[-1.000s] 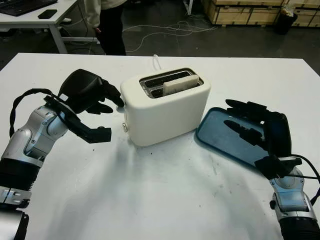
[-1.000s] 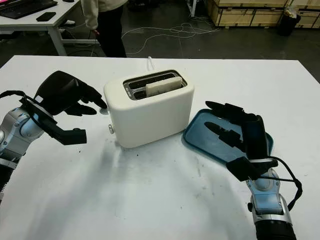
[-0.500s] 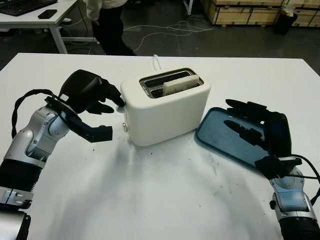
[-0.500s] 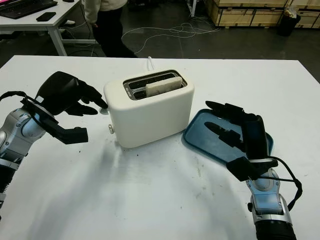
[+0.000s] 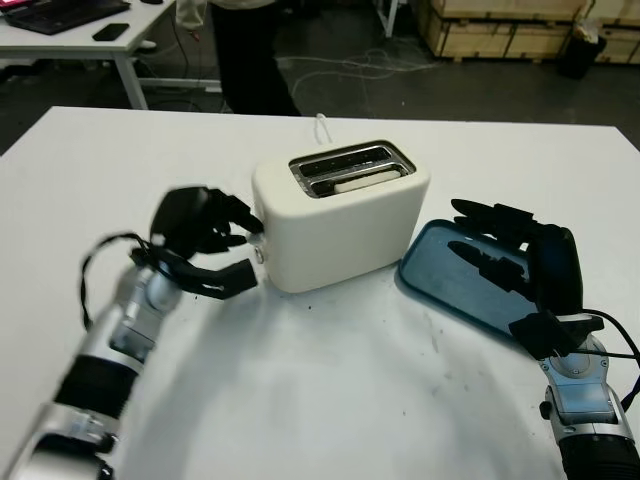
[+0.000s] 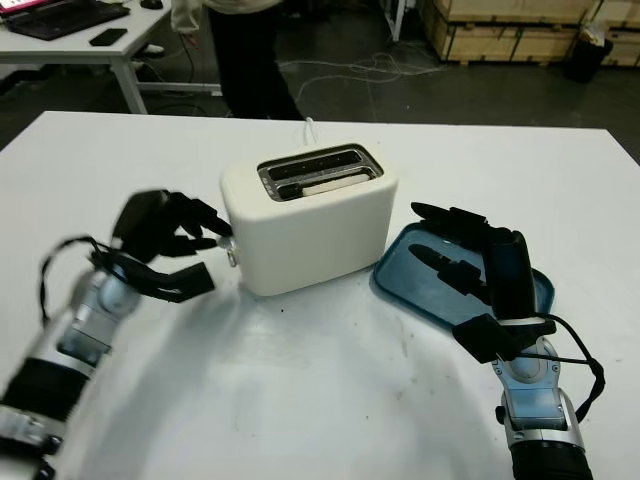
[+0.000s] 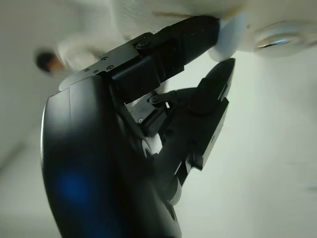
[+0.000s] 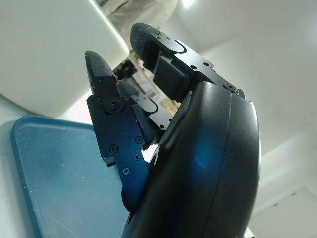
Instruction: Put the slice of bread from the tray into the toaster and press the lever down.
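Note:
A white toaster [image 5: 340, 225] stands mid-table with the slice of bread [image 5: 362, 183] sunk low in its front slot. My left hand [image 5: 215, 235] is at the toaster's left end, its curled fingers pressing on top of the white lever [image 7: 228, 37], the thumb below and apart. Beside the lever is a small round knob [image 7: 282, 37]. The blue tray [image 5: 440, 270] lies right of the toaster with nothing on it. My right hand [image 5: 510, 255] hangs open over the tray's near side, touching nothing.
A person [image 5: 250, 50] stands just beyond the table's far edge. A white cable [image 5: 322, 125] runs back from the toaster. A desk [image 5: 80, 30] is at the back left and wooden crates [image 5: 500, 30] at the back right.
The bread has dropped from standing proud of the slot to lying deep in it. My left hand has gone down along the toaster's end with the lever. The right hand has not moved.

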You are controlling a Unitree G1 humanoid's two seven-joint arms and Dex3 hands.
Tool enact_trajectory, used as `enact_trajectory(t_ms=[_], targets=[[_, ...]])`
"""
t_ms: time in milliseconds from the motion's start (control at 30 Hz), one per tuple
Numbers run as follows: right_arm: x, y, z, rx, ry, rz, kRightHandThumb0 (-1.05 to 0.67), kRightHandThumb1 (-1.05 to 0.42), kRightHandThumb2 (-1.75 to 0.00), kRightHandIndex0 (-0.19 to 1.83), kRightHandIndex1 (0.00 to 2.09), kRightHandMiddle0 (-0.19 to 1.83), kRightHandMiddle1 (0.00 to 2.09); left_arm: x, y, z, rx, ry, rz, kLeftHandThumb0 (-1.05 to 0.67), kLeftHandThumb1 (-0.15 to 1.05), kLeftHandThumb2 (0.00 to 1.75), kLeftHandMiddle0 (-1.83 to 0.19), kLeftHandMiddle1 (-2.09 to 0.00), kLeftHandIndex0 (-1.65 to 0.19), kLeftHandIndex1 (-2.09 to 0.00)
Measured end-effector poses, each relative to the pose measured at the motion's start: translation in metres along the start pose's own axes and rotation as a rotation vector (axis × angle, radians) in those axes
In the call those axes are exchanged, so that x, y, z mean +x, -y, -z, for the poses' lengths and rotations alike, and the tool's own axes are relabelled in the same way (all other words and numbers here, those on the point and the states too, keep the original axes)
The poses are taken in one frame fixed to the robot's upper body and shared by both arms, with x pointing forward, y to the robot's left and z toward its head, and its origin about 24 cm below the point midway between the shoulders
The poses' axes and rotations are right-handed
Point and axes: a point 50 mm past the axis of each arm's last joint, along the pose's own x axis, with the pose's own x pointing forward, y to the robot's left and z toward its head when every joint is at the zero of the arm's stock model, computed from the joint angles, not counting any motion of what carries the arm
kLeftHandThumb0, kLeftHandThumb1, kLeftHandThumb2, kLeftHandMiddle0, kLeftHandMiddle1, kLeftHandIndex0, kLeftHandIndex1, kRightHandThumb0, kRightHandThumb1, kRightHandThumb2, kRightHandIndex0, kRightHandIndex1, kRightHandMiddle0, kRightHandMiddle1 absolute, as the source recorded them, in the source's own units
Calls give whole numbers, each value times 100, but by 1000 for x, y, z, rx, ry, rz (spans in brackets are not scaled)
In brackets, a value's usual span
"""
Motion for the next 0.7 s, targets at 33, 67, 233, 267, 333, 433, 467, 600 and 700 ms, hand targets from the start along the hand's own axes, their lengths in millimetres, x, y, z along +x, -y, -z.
enact_trajectory(t_ms=[33,67,233,267,333,433,467,600,700], targets=[[0,0,0,0,0,0,-32,-83,0,105,0,95,0,-4,3,1,-17,-14,-5,-1,79,1,-85,-132,-127,0],[0,0,0,0,0,0,-33,-82,0,105,0,95,0,-7,4,1,-29,-25,-7,-2,80,1,-83,-133,-126,0],[0,0,0,0,-1,0,-31,-82,0,106,0,95,0,-15,8,0,-59,-50,-10,-2,80,1,-83,-125,-126,-1],[0,0,0,0,-1,0,-32,-82,0,106,0,95,0,-15,8,0,-58,-50,-9,-2,80,1,-83,-125,-126,-1],[0,0,0,0,-1,0,-32,-82,0,106,0,95,0,-15,8,0,-57,-50,-7,-2,80,0,-84,-124,-126,-2],[0,0,0,0,-1,0,-32,-82,0,106,0,95,0,-15,8,-1,-55,-53,-8,0,80,0,-85,-124,-126,-2],[0,0,0,0,-1,0,-31,-82,0,106,0,95,0,-15,8,-1,-53,-54,-8,0,80,0,-85,-124,-126,-2],[0,0,0,0,0,0,-32,-82,0,105,0,95,0,-14,6,-3,-45,-57,-9,2,80,0,-82,-123,-125,-1],[0,0,0,0,-1,0,-31,-82,0,105,0,95,0,-14,4,-3,-25,-47,2,1,80,0,-83,-120,-126,-1]])
